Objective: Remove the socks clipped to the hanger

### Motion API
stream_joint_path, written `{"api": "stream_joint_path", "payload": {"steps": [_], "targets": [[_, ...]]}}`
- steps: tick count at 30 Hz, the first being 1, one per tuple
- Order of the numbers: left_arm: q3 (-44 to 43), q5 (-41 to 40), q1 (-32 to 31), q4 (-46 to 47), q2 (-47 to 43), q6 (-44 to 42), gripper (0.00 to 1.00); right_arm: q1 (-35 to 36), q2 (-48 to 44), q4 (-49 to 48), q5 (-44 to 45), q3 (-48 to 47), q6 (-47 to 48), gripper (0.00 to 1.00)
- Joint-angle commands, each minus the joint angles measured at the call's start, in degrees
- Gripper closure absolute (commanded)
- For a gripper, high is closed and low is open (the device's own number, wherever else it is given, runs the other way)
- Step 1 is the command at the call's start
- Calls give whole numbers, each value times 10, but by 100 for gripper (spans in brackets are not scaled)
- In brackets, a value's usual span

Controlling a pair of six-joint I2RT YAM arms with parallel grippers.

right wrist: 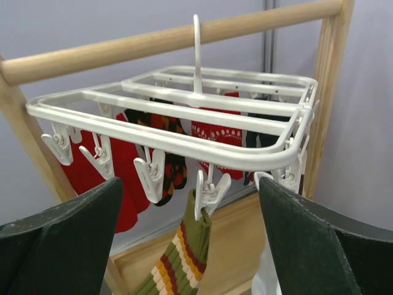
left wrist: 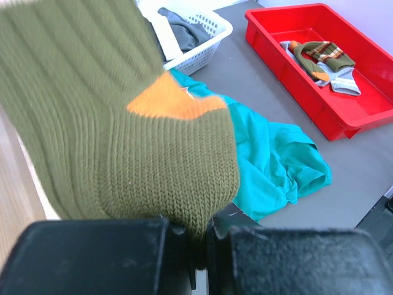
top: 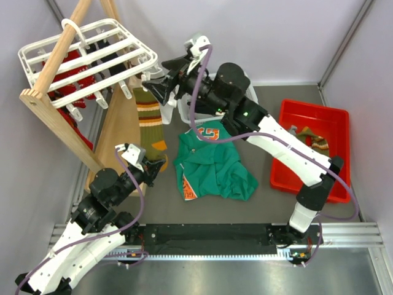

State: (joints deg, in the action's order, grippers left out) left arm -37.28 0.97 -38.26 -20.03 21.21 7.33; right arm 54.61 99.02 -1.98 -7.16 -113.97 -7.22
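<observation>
The left gripper [left wrist: 199,246] is clamped shut on the toe end of the olive, brown and orange striped knitted sock [left wrist: 110,135], which rises straight up from its pads toward the frame. The right gripper [top: 150,86], jaws spread wide and holding nothing, hovers just in front of the small white plastic clip [right wrist: 209,190] that pinches the sock's cuff. Above the clip runs the white slatted plastic hanger [right wrist: 184,144], and beyond it hang red patterned socks [right wrist: 212,138]. The step in hand looks like freeing the striped sock. Next, the right fingers should squeeze the clip's tails, or the left arm should pull down, without dragging the hanger off the pale wooden rack [right wrist: 172,40].
</observation>
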Motion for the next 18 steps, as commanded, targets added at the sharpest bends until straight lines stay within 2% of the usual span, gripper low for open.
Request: {"api": "stream_joint_path", "payload": {"steps": [1, 14, 18], "targets": [[-1, -4, -1, 34, -3, 0, 100, -1, -37, 13, 18, -19, 5, 9], [0, 0, -1, 34, -6, 0, 100, -2, 3, -5, -8, -26, -10, 17], [-1, 3, -1, 36, -6, 0, 100, -1, 13, -9, 8, -27, -49, 18]]}}
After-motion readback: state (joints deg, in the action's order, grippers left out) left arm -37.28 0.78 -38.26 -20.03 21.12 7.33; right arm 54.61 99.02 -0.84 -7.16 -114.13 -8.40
